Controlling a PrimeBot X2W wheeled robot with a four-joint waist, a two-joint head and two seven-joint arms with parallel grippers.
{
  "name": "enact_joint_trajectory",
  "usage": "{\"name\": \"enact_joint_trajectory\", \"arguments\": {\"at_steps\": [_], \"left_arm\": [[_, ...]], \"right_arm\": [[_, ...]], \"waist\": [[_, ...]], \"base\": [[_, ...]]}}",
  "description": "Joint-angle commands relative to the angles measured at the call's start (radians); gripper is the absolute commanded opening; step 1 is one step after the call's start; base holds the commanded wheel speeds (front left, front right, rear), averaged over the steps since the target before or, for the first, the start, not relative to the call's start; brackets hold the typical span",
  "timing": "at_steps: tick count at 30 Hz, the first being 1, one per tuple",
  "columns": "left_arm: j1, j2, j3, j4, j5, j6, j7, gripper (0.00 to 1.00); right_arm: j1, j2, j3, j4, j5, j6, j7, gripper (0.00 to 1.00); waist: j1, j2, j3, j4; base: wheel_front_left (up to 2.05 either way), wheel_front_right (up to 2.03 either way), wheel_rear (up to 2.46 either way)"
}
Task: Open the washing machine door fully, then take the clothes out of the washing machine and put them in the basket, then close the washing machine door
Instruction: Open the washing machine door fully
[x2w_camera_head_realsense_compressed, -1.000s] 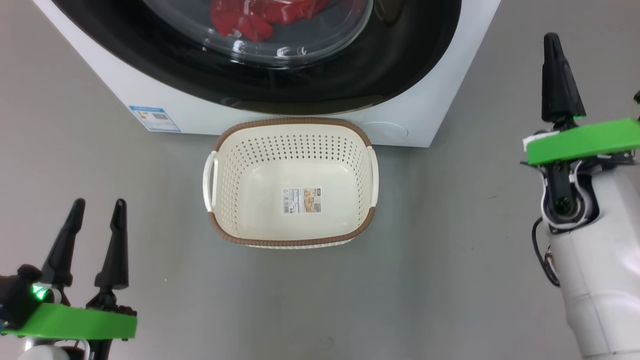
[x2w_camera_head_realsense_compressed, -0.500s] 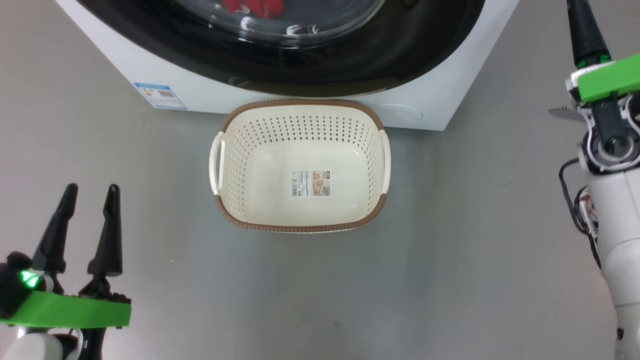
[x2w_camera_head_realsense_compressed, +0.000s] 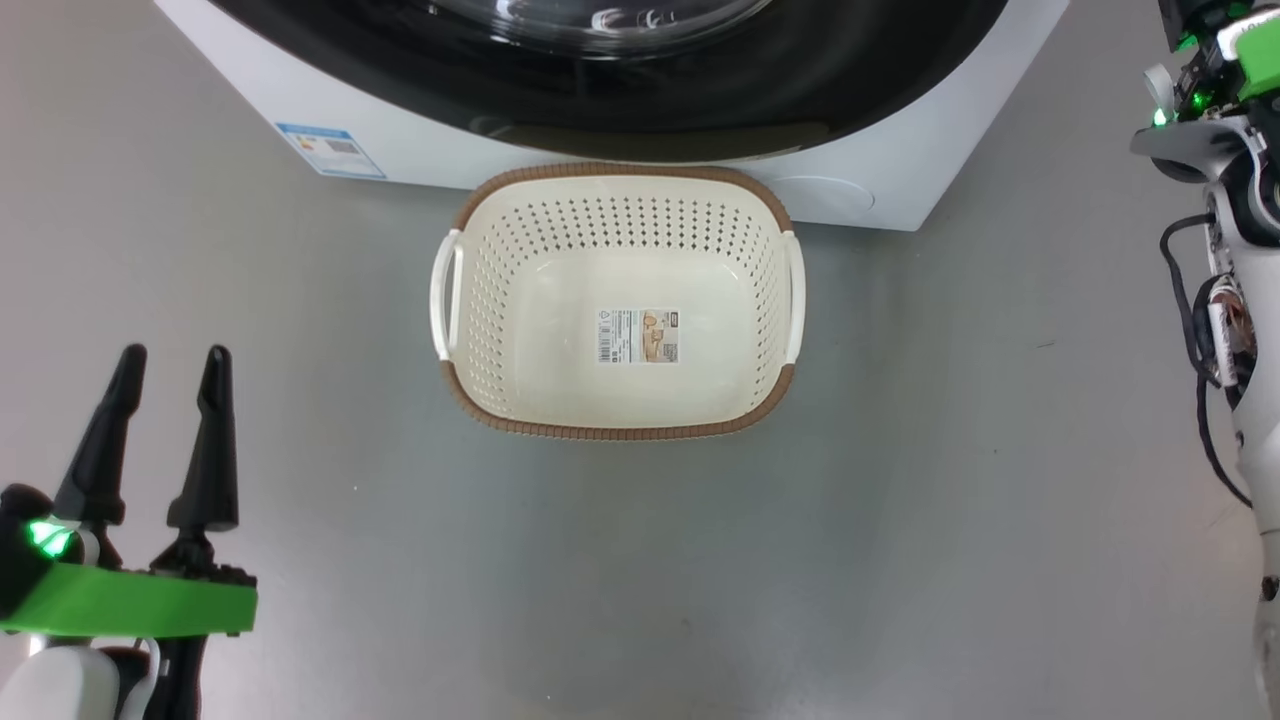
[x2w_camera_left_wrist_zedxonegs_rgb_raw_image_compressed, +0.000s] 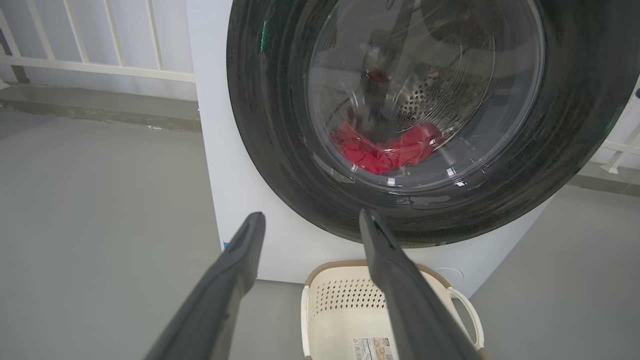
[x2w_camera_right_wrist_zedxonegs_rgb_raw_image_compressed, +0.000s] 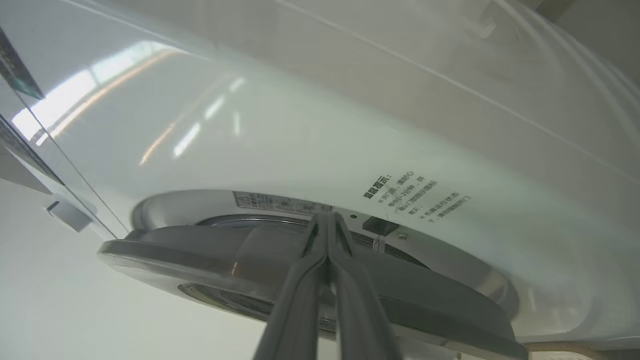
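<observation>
The washing machine (x2w_camera_head_realsense_compressed: 900, 150) is standing on a smooth grey floor (x2w_camera_head_realsense_compressed: 900, 500), and its body is white and glossy. The washing machine door (x2w_camera_left_wrist_zedxonegs_rgb_raw_image_compressed: 280, 150) is showing as a wide round black ring, shiny, with a bulging clear glass bowl in the middle. Behind this glass the clothes (x2w_camera_left_wrist_zedxonegs_rgb_raw_image_compressed: 385, 150) are lying as a soft red crumpled heap at the bottom of the perforated steel drum (x2w_camera_left_wrist_zedxonegs_rgb_raw_image_compressed: 425, 100).

The basket (x2w_camera_head_realsense_compressed: 620, 432) is sitting on the floor just in front of the machine, under the door. It is cream plastic with many small holes, a rounded rectangular shape and a brown woven-look rim. A paper sticker (x2w_camera_head_realsense_compressed: 638, 336) is lying flat on its bottom.

The left gripper (x2w_camera_head_realsense_compressed: 170, 352) is hovering low at the left, well apart from the basket, with its two dark tapered fingers spread and holding nothing.

The right gripper (x2w_camera_right_wrist_zedxonegs_rgb_raw_image_compressed: 327, 216) is pointing at the grey edge of the door, its fingers pressed together. I cannot tell if the tips are touching it.
</observation>
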Motion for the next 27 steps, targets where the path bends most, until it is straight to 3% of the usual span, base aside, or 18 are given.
{"name": "enact_joint_trajectory", "arguments": {"at_steps": [1, 11, 27], "left_arm": [[-0.035, 0.042, 0.04, -0.023, -0.009, -0.003, -0.009, 1.0], [-0.053, 0.04, 0.036, -0.016, -0.018, -0.003, -0.009, 1.0], [-0.07, 0.023, 0.031, -0.003, -0.026, -0.003, -0.009, 1.0]], "right_arm": [[-0.03, -0.002, 0.02, -0.006, 0.001, 0.002, 0.029, 0.0], [-0.136, -0.022, 0.056, 0.093, 0.021, 0.002, 0.175, 0.0], [-0.237, 0.002, 0.076, 0.166, 0.028, 0.002, 0.265, 0.0]], "waist": [[0.0, -0.0001, 0.01, 0.007], [0.0, -0.0001, 0.039, 0.028], [0.0, -0.0001, 0.061, 0.044]], "base": [[0.0, 0.0, 0.0], [0.0, 0.0, 0.0], [0.0, 0.0, 0.0]]}}
